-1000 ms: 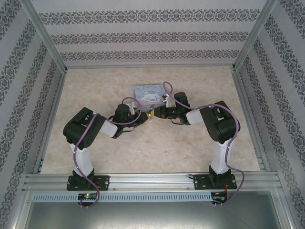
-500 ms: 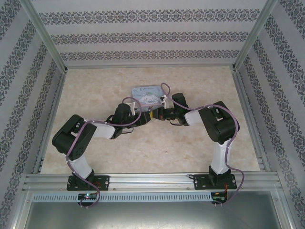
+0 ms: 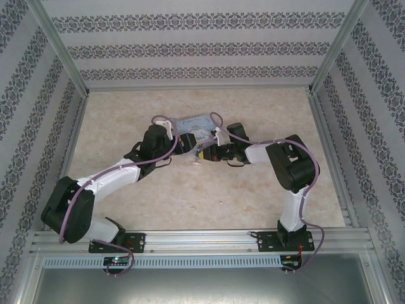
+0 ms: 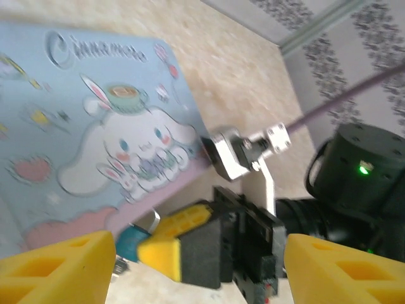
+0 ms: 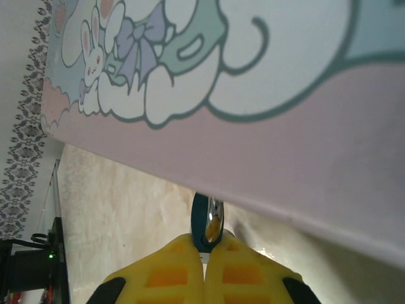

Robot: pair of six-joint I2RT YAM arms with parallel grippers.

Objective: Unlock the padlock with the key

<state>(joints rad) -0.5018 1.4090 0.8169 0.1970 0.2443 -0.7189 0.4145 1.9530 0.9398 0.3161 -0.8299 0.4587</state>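
From above, the left gripper (image 3: 185,144) is seen raised clear of the right gripper (image 3: 202,152), which is at the near edge of the light-blue, cartoon-printed rectangular tin (image 3: 193,123). The left wrist view adds that the left gripper's blocky yellow fingers (image 4: 57,269) are spread wide, with nothing gripped. In the right wrist view, the right gripper's pads (image 5: 171,275) are pressed together, apparently on the small blue-bodied padlock (image 5: 201,229), just beside the tin's glossy pink wall. A silvery glint there could be shackle or key.

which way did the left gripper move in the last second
Yes: the left gripper has shifted away from the near rail, toward the back wall, alongside the tin.
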